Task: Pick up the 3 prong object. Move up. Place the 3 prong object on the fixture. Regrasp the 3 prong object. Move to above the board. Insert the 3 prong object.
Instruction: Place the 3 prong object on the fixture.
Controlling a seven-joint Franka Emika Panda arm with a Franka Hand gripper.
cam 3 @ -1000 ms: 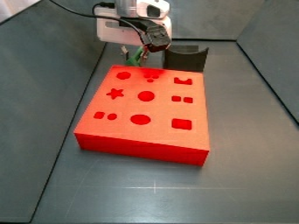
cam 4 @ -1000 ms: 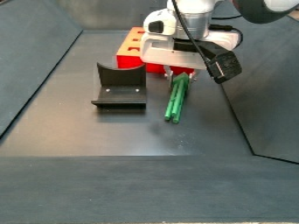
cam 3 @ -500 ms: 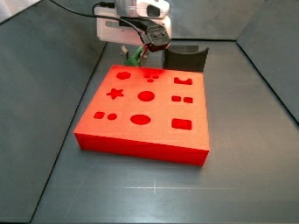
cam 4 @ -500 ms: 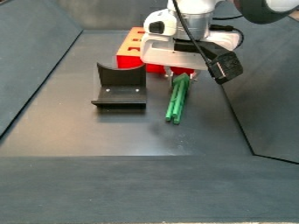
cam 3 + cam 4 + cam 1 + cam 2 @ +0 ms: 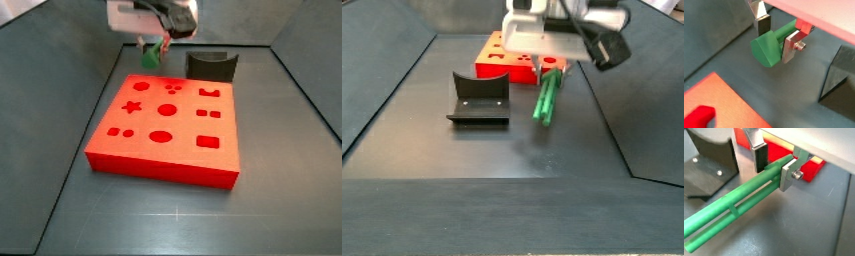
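The 3 prong object is a slender green piece with thin parallel prongs [image 5: 737,208]. My gripper [image 5: 773,172] is shut on one end of it. Its thick green end [image 5: 767,47] sits between the silver fingers [image 5: 789,47]. In both side views the gripper [image 5: 549,68] holds the piece [image 5: 547,97] off the floor, hanging slanted, beside the fixture [image 5: 478,98]. In a side view the piece [image 5: 152,55] is above the board's far edge [image 5: 167,125], left of the fixture [image 5: 211,65].
Dark walls enclose the grey floor [image 5: 502,150] on all sides. The fixture also shows in both wrist views [image 5: 707,163] [image 5: 837,75]. A corner of the board lies under the gripper [image 5: 717,107].
The gripper has risen with the green piece held in it. The piece has left the floor. Board and fixture have not moved.
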